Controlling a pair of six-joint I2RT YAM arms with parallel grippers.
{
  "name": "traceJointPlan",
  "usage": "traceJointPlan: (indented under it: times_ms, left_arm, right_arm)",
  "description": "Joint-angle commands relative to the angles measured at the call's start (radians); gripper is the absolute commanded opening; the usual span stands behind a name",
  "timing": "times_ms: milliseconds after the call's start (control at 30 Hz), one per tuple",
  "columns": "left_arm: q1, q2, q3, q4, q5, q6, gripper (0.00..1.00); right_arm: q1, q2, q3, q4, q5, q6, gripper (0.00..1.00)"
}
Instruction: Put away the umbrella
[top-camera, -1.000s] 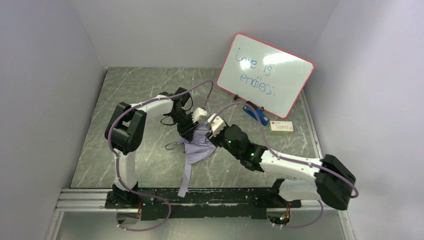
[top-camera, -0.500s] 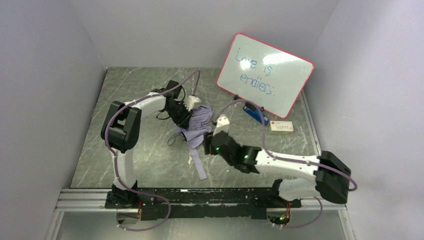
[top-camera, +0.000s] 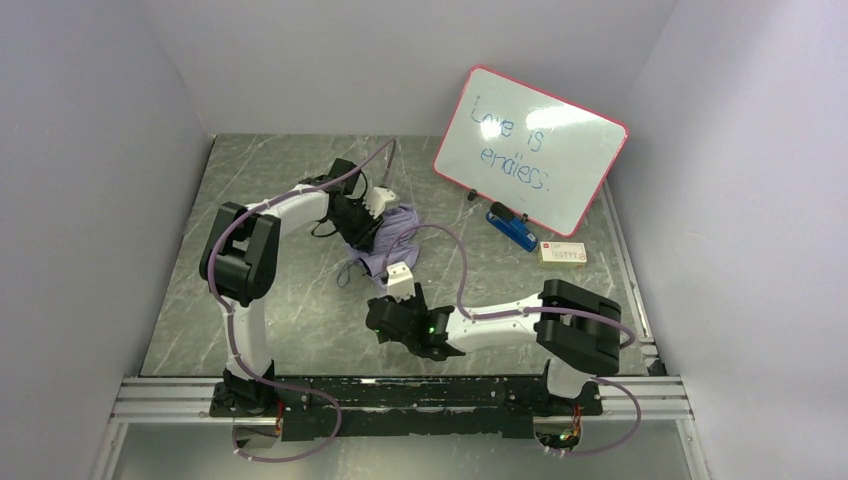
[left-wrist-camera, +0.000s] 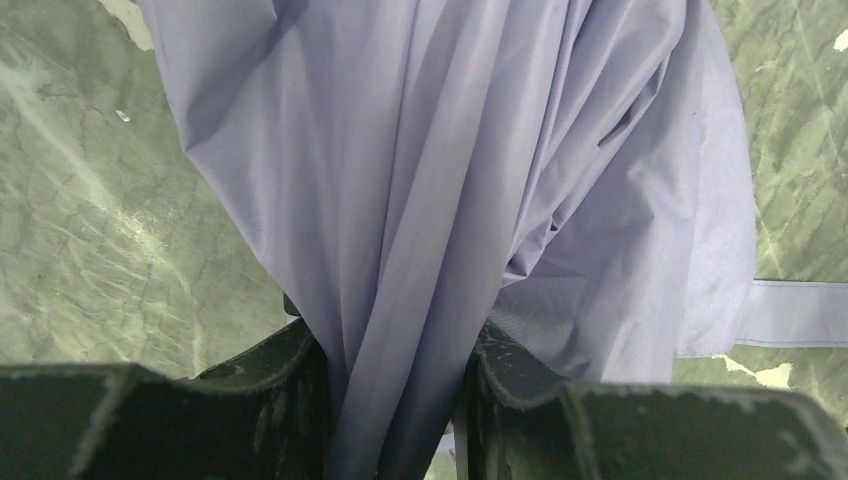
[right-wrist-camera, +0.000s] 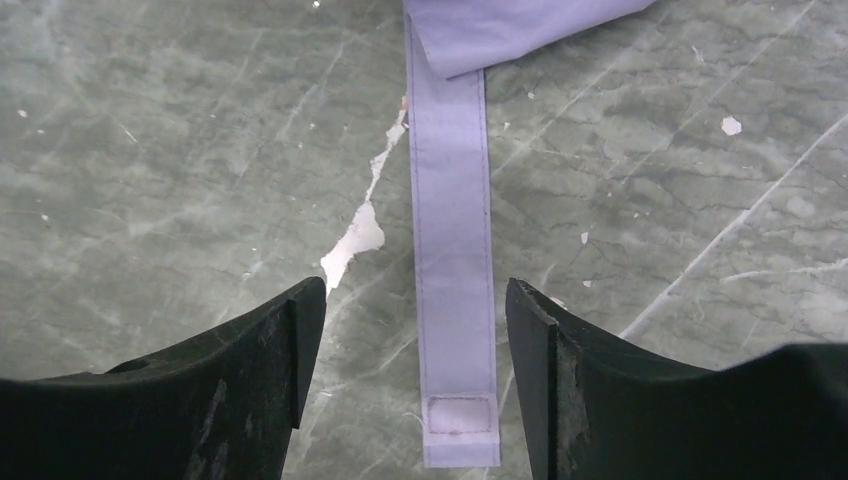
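Observation:
The umbrella (top-camera: 400, 224) is a bunched pale lavender bundle at mid-table. My left gripper (top-camera: 366, 226) is shut on its gathered fabric. In the left wrist view the folds (left-wrist-camera: 450, 150) run down between the two black fingers (left-wrist-camera: 270, 380), with my left gripper (left-wrist-camera: 395, 350) squeezed around them. The umbrella's closing strap (right-wrist-camera: 450, 200) lies flat on the table with a stitched patch (right-wrist-camera: 460, 413) at its end. My right gripper (right-wrist-camera: 415, 290) hangs open over that strap, a finger on each side, not touching it. From above, my right gripper (top-camera: 385, 318) is nearer than the bundle.
A red-framed whiteboard (top-camera: 530, 150) leans at the back right. A blue object (top-camera: 512, 230) and a small white box (top-camera: 563, 254) lie in front of it. Grey walls close in the marble-patterned table (top-camera: 260, 320) on three sides.
My right gripper left the fabric, drew back toward the near edge and opened wider over the strap. The left gripper carried the bundle slightly farther away.

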Motion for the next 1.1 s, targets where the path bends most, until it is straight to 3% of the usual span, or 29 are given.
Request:
traceJointPlan:
  times_ms: [0,233,700,967,1067]
  left_arm:
    - [0.033,0.041,-0.038,0.007,-0.196,0.01,0.05]
    - [0.033,0.035,-0.034,-0.005,-0.202,0.018,0.05]
    - [0.031,0.011,-0.038,-0.017,-0.205,0.027,0.05]
    - [0.031,0.014,-0.028,-0.024,-0.201,0.024,0.05]
    - [0.031,0.011,-0.023,-0.031,-0.203,0.026,0.05]
  right_arm:
    - [0.001,0.018,0.023,-0.045,0.017,-0.018,0.7]
    - [-0.024,0.034,0.009,-0.066,-0.13,-0.031,0.65]
    - [-0.052,0.045,0.01,-0.263,-0.167,0.03,0.57]
    - [-0.072,0.086,-0.017,-0.228,-0.249,0.013,0.39]
    - [-0.105,0.092,-0.036,-0.215,-0.287,0.004,0.24]
